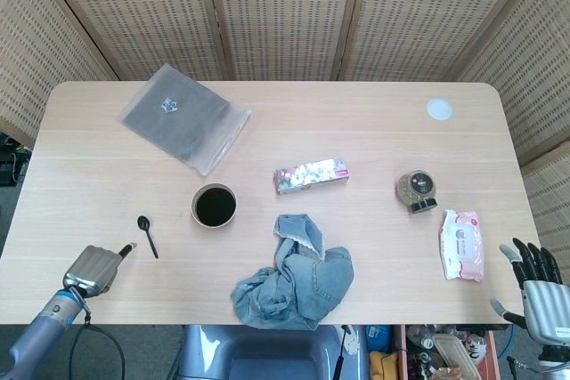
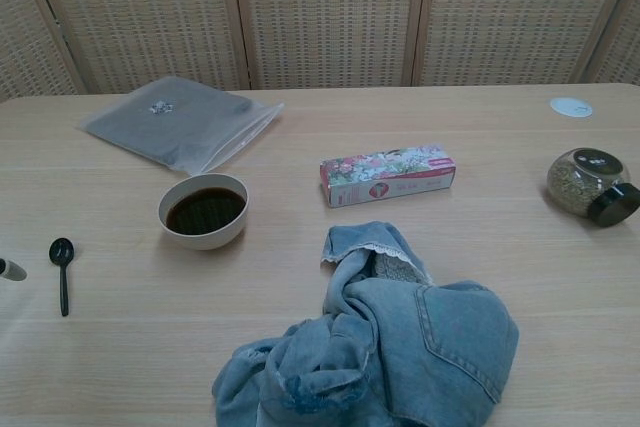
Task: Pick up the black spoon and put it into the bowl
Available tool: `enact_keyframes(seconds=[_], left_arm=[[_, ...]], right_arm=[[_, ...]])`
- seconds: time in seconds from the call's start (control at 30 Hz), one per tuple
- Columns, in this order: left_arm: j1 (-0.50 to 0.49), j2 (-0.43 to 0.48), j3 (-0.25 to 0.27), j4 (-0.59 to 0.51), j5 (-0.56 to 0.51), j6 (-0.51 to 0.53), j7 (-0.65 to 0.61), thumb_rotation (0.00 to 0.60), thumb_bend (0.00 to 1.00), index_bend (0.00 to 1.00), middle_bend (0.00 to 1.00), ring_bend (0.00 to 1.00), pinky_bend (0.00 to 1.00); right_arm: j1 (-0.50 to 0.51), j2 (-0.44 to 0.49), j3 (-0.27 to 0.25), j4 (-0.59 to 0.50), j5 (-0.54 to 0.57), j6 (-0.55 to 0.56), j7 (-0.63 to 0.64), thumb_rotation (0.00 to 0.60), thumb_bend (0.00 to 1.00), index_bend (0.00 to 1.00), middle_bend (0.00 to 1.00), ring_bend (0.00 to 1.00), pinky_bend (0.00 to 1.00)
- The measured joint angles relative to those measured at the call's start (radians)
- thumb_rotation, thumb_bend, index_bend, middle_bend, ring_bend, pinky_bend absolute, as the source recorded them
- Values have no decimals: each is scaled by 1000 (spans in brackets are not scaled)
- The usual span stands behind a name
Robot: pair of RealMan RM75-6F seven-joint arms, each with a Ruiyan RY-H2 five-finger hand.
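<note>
The black spoon (image 1: 147,234) lies flat on the table, left of the bowl (image 1: 215,206); the chest view shows the spoon (image 2: 61,272) and the bowl (image 2: 203,210) of dark liquid too. My left hand (image 1: 96,268) is over the table's front left, a short way left of and nearer than the spoon, with one fingertip (image 2: 10,269) showing at the chest view's left edge. It holds nothing; its other fingers look curled in. My right hand (image 1: 538,284) hangs off the table's front right corner, fingers spread and empty.
A crumpled denim cloth (image 1: 294,277) lies right of the bowl near the front edge. A flowered box (image 1: 310,174), a tipped jar (image 1: 417,190), a wipes pack (image 1: 462,245), a white disc (image 1: 439,109) and a grey zip bag (image 1: 184,116) are spread over the table.
</note>
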Motion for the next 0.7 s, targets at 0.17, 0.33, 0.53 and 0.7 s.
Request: enact_keyframes(seconds=[0.17, 0.33, 0.53, 0.7], left_arm=[[-21, -24, 14, 21, -31, -4, 12, 600, 701, 106, 825, 750, 651], [-40, -41, 29, 35, -55, -6, 22, 600, 701, 106, 825, 750, 651], [-55, -52, 38, 41, -75, -5, 29, 600, 701, 106, 826, 750, 651], [-74, -70, 46, 55, -92, -6, 34, 600, 701, 106, 826, 750, 651]], right_arm=[[-2, 0, 1, 0, 4, -3, -1, 600, 213, 171, 140, 0, 0], [-3, -1, 2, 3, 8, -5, 1, 600, 212, 172, 141, 0, 0], [-6, 0, 3, 5, 12, -5, 4, 600, 213, 172, 141, 0, 0], [-9, 2, 5, 5, 17, -4, 4, 600, 213, 171, 141, 0, 0]])
